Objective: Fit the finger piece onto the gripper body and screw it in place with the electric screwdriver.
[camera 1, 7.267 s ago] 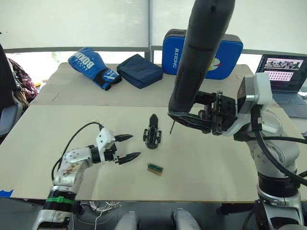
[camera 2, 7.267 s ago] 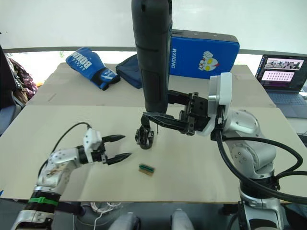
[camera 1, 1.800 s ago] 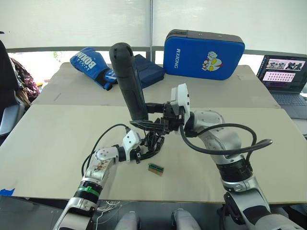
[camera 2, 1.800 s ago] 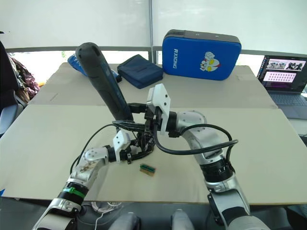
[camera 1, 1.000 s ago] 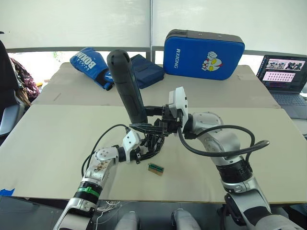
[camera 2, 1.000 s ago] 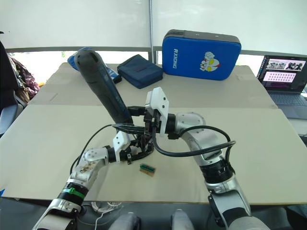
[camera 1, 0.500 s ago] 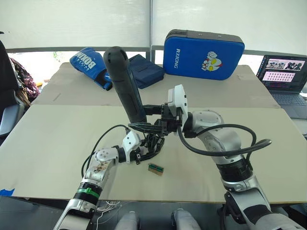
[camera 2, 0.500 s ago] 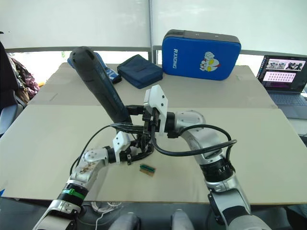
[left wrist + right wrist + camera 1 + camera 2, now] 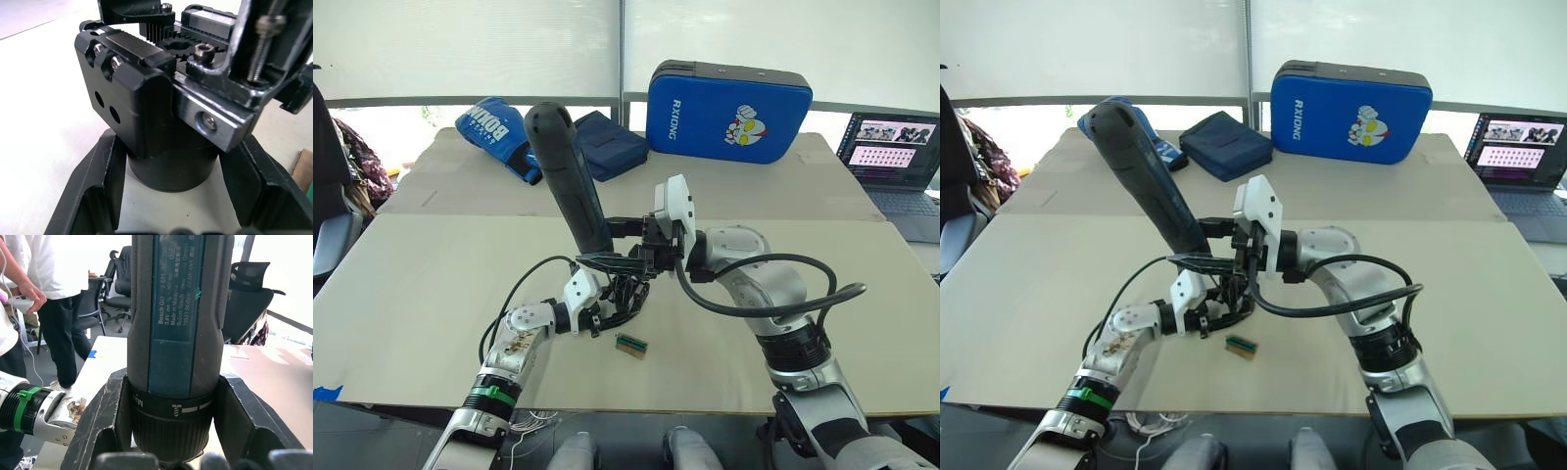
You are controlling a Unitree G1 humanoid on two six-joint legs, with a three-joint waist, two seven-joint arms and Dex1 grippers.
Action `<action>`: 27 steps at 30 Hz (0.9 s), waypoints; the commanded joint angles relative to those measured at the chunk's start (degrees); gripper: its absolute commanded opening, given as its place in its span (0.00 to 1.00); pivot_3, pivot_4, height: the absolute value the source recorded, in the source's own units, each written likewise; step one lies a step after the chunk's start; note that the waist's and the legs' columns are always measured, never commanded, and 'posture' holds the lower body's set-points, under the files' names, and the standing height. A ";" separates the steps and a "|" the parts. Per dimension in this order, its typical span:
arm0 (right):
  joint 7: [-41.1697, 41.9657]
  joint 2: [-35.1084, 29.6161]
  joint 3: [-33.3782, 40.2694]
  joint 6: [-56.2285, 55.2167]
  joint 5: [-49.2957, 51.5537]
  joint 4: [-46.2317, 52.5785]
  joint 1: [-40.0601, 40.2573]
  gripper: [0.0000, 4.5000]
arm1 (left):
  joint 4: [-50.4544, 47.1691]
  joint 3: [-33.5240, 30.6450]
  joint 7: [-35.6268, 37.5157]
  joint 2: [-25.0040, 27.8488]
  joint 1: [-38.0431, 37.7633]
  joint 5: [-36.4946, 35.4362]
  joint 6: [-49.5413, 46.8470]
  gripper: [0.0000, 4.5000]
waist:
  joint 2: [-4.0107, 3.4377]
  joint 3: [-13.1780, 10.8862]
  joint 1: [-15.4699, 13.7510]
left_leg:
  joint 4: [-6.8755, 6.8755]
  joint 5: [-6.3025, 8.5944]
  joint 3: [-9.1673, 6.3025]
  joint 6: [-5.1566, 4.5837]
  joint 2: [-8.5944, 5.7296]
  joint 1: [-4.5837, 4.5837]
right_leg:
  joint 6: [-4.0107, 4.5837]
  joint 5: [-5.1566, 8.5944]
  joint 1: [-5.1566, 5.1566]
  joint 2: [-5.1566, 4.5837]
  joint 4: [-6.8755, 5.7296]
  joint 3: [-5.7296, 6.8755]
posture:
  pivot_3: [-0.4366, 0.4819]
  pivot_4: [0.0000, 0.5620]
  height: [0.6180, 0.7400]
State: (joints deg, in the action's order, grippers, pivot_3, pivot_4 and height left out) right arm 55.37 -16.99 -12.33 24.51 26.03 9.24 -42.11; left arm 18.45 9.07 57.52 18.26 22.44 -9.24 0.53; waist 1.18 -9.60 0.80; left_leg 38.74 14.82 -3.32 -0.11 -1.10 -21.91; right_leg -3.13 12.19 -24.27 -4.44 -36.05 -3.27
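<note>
Gripper body: we see its round base between our left gripper's fingers, clamped.
Electric screwdriver: clasped in our right gripper, tilted, directly above the gripper body.

"RXIONG" on the blue case; "Bosch GO" on the electric screwdriver

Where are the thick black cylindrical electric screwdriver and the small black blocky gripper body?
Thick black cylindrical electric screwdriver (image 9: pixel 570 186): left eye view, middle of its barrel.
Small black blocky gripper body (image 9: pixel 132 103): left wrist view, its black front block.
</note>
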 commanded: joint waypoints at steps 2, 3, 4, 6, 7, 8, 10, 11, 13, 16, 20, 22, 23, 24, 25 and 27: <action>-0.02 0.40 1.17 -0.62 1.20 2.34 -1.23 0.43 | 1.37 3.36 1.95 0.02 -2.01 1.04 -2.63 0.50 | 0.00 0.00 0.00 | 0.00 0.00 0.00 0.00 0.00 0.00 | 0.00 0.00 0.00 0.00 0.00 0.00 | 0.48 0.27 1.00; 0.00 0.42 1.15 -0.74 1.13 2.24 -1.17 0.43 | 1.31 3.35 1.93 0.03 -2.03 1.04 -2.67 0.50 | 0.00 0.00 0.00 | 0.00 0.00 0.00 0.00 0.00 0.00 | 0.00 0.00 0.00 0.00 0.00 0.00 | 0.48 0.27 1.00; 0.00 0.45 1.14 -0.78 1.12 2.17 -1.11 0.43 | 1.28 3.34 1.91 0.03 -2.05 1.03 -2.70 0.50 | 0.00 0.00 0.00 | 0.00 0.00 0.00 0.00 0.00 0.00 | 0.00 0.00 0.00 0.00 0.00 0.00 | 0.48 0.27 1.00; 0.04 0.46 1.12 -0.89 1.04 2.04 -0.99 0.43 | 1.25 3.33 1.87 0.03 -2.06 1.05 -2.76 0.50 | 0.00 0.00 0.00 | 0.00 0.00 0.00 0.00 0.00 0.00 | 0.00 0.00 0.00 0.00 0.00 0.00 | 0.48 0.27 1.00; 0.05 0.46 1.11 -0.93 1.01 1.98 -0.93 0.43 | 1.23 3.32 1.85 0.02 -2.05 1.05 -2.79 0.50 | 0.00 0.00 -0.01 | 0.00 0.00 0.00 0.00 0.00 0.00 | 0.00 0.00 0.00 0.00 0.00 0.00 | 0.48 0.27 1.00; 0.05 0.47 1.11 -0.99 0.97 1.91 -0.88 0.43 | 1.22 3.30 1.83 0.01 -2.05 1.04 -2.81 0.50 | 0.00 0.00 -0.01 | 0.00 0.00 0.00 0.00 0.00 0.00 | 0.00 0.00 0.00 0.00 0.00 0.00 | 0.48 0.27 1.00; -0.01 0.54 1.12 -1.06 0.93 1.80 -0.79 0.43 | 1.24 3.28 1.82 0.02 -2.06 1.04 -2.83 0.50 | 0.00 0.00 -0.01 | 0.00 0.00 0.00 0.00 0.00 0.00 | 0.00 0.00 0.00 0.00 0.00 0.00 | 0.48 0.27 1.00; -0.01 0.55 1.10 -1.13 0.86 1.74 -0.74 0.43 | 1.25 3.28 1.82 0.03 -2.07 1.04 -2.82 0.50 | 0.00 0.00 -0.01 | 0.00 0.00 0.00 0.00 0.00 0.00 | 0.00 0.00 0.00 0.00 0.00 0.00 | 0.48 0.27 1.00; -0.02 0.59 1.07 -1.18 0.81 1.67 -0.63 0.43 | 1.28 3.26 1.81 0.02 -2.07 1.04 -2.83 0.50 | 0.00 0.00 -0.01 | 0.00 0.00 0.00 0.00 0.00 0.00 | 0.00 0.00 0.00 0.00 0.00 0.00 | 0.48 0.27 1.00; -0.04 0.62 1.04 -1.15 0.78 1.63 -0.43 0.43 | 1.31 3.25 1.80 0.00 -2.07 1.02 -2.81 0.50 | 0.00 0.00 -0.01 | 0.00 0.00 0.00 0.00 0.00 0.00 | 0.00 0.00 0.00 0.00 0.00 0.00 | 0.48 0.27 1.00; -0.17 0.78 1.03 -0.94 0.96 1.73 -0.22 0.43 | 1.33 3.26 1.83 -0.02 -2.08 0.99 -2.83 0.50 | 0.00 0.00 -0.01 | 0.00 0.00 0.00 0.00 0.00 0.00 | 0.00 0.00 0.00 0.00 0.00 0.00 | 0.48 0.27 1.00; -0.25 0.90 0.97 -0.85 1.04 1.81 -0.12 0.43 | 1.37 3.25 1.82 -0.04 -2.09 0.99 -2.82 0.50 | 0.00 0.00 -0.01 | 0.00 0.00 0.00 0.00 0.00 0.00 | 0.00 0.00 0.00 0.00 0.00 0.00 | 0.48 0.27 1.00; -0.29 0.96 0.96 -0.80 1.08 1.83 -0.07 0.43 | 1.38 3.25 1.82 -0.04 -2.09 0.99 -2.81 0.50 | 0.00 0.00 -0.01 | 0.00 0.00 0.00 0.00 0.00 0.00 | 0.00 0.00 0.00 0.00 0.00 0.00 | 0.48 0.27 1.00; -0.34 1.04 0.95 -0.69 1.17 1.87 -0.02 0.43 | 1.38 3.25 1.82 -0.04 -2.10 0.99 -2.81 0.50 | 0.00 0.00 -0.01 | 0.00 0.00 0.00 0.00 0.00 0.00 | 0.00 0.00 0.00 0.00 0.00 0.00 | 0.48 0.27 1.00; -0.42 1.17 0.95 -0.53 1.33 1.94 0.06 0.43 | 1.38 3.26 1.83 -0.04 -2.12 1.00 -2.80 0.50 | 0.00 0.00 -0.01 | 0.00 0.00 0.00 0.00 0.00 0.00 | 0.00 0.00 0.00 0.00 0.00 0.00 | 0.48 0.27 1.00; -0.57 1.32 1.03 -0.23 1.63 2.15 0.20 0.43 | 1.28 3.30 1.80 -0.06 -2.18 1.00 -2.86 0.50 | 0.00 0.00 -0.01 | 0.00 0.00 0.00 0.00 0.00 0.00 | 0.00 0.00 0.00 0.00 0.00 0.00 | 0.48 0.27 1.00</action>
State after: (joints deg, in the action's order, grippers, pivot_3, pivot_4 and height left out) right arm 54.94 -16.29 -12.36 24.51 26.00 9.17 -41.59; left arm 18.25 9.07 57.52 18.26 22.41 -9.24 0.20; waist 1.18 -9.60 0.80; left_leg 38.74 14.82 -3.32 -0.11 -1.10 -21.91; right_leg -3.13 12.19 -24.27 -4.44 -36.06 -3.27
